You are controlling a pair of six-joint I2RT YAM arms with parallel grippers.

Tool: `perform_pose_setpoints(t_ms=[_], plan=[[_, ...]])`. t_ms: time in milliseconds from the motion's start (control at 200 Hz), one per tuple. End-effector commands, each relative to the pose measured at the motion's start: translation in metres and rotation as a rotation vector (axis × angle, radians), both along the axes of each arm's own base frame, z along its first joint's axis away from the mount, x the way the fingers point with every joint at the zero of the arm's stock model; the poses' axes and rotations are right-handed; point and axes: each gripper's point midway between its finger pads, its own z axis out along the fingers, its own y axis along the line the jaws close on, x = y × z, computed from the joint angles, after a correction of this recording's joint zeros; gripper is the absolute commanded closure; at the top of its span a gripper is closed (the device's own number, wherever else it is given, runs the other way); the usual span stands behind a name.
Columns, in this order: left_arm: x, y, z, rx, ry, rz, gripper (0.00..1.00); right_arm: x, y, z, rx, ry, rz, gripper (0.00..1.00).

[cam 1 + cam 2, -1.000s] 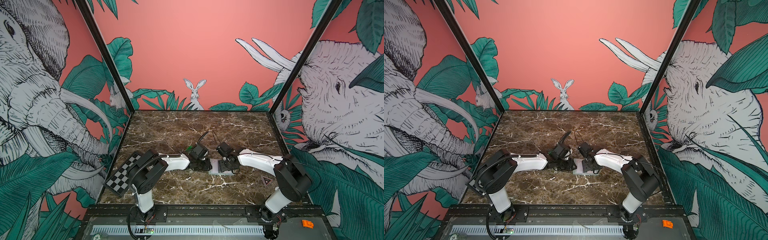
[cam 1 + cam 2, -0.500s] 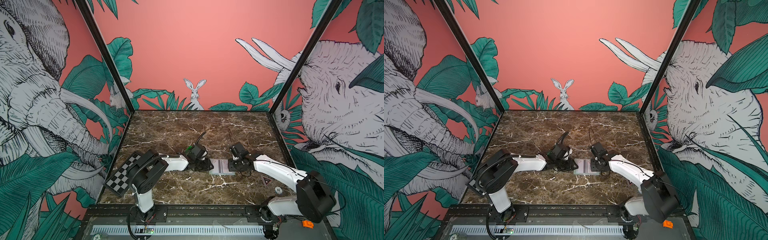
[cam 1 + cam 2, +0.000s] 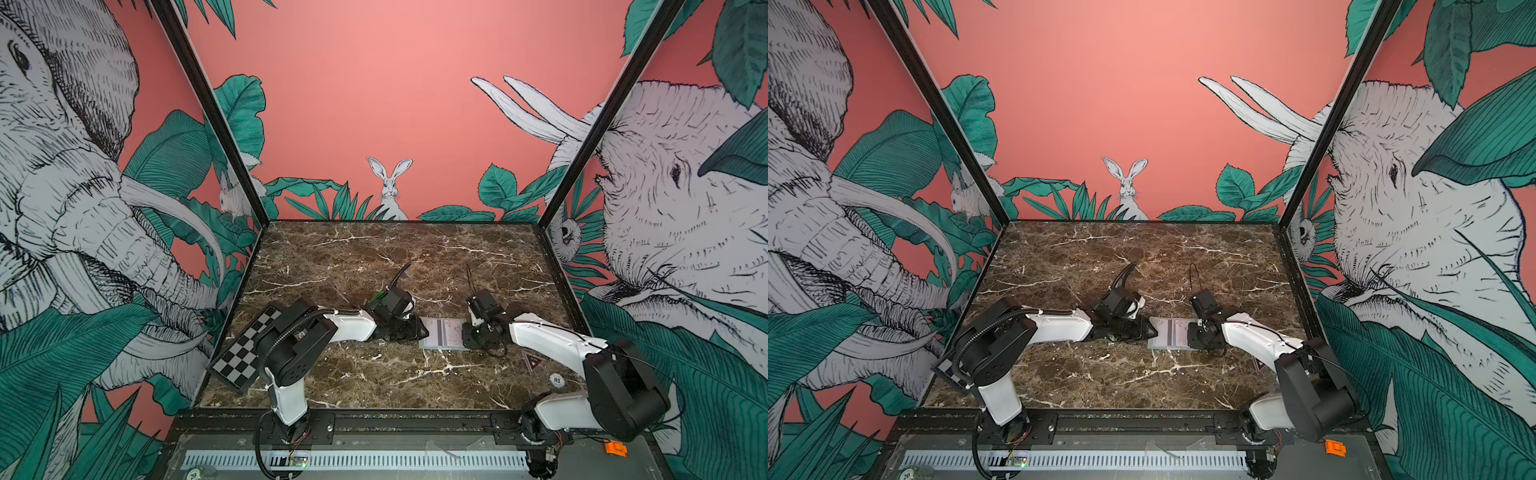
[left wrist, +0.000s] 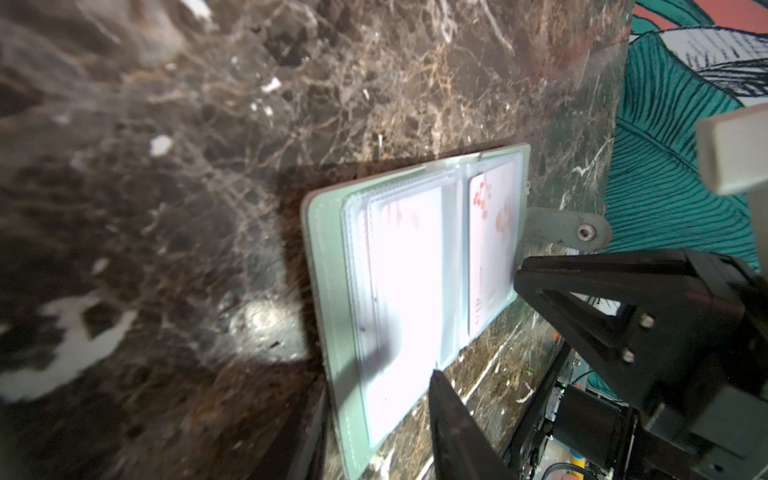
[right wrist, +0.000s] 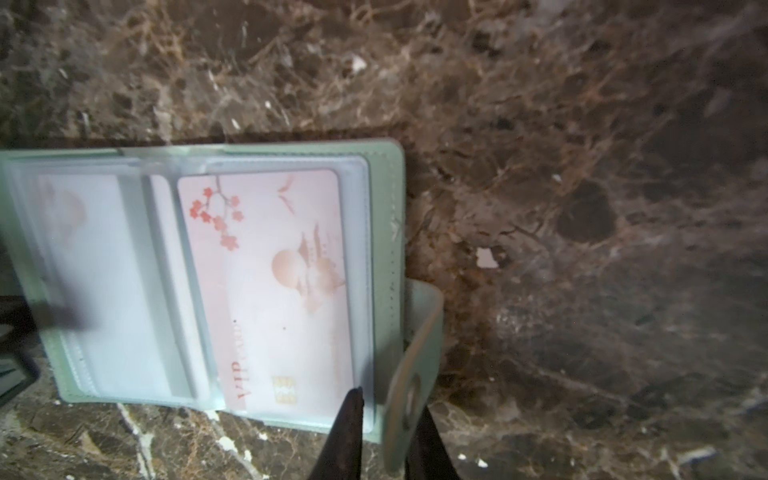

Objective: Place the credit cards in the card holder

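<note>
The sage-green card holder (image 3: 442,332) lies open and flat on the marble, and both top views show it between the two grippers. A pink blossom credit card (image 5: 270,291) sits in one clear sleeve. A pale credit card (image 4: 407,291) fills the sleeve on the facing page. My left gripper (image 4: 376,386) is at the holder's left edge (image 3: 417,330). It is open, with one fingertip (image 4: 440,386) over the sleeve and the cover's corner between the jaws. My right gripper (image 5: 388,401) is at the right edge (image 3: 467,334), shut on the curled-up snap strap (image 5: 411,365).
A checkerboard plate (image 3: 245,353) leans at the table's left edge. A triangle sticker (image 3: 533,360) and a small round marker (image 3: 557,379) lie near the right arm. Bare marble stretches behind the holder toward the back wall.
My right arm has drawn back to the right, from over the holder's middle to its right edge, and its jaws have closed round the strap. The left gripper stayed put, its jaws slightly wider.
</note>
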Motion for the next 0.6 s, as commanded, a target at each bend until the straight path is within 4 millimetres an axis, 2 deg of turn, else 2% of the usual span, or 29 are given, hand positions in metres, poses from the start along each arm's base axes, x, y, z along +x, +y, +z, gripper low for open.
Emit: perform_pose_setpoints(t_ms=[0,225,360,595], plan=[[-0.005,0.006,-0.013,0.025,0.039,0.003,0.58,0.002,-0.001,-0.005,-0.01,-0.003,0.007,0.87],[-0.005,0.0,-0.01,-0.011,0.043,-0.008,0.57,0.001,-0.002,-0.008,-0.019,0.004,0.024,0.91],[-0.003,-0.012,0.003,-0.085,0.037,-0.018,0.56,-0.001,-0.002,-0.011,-0.016,0.01,0.03,0.91],[0.001,-0.016,0.026,-0.113,0.004,-0.018,0.57,-0.002,-0.002,-0.01,-0.014,0.006,0.028,0.92]])
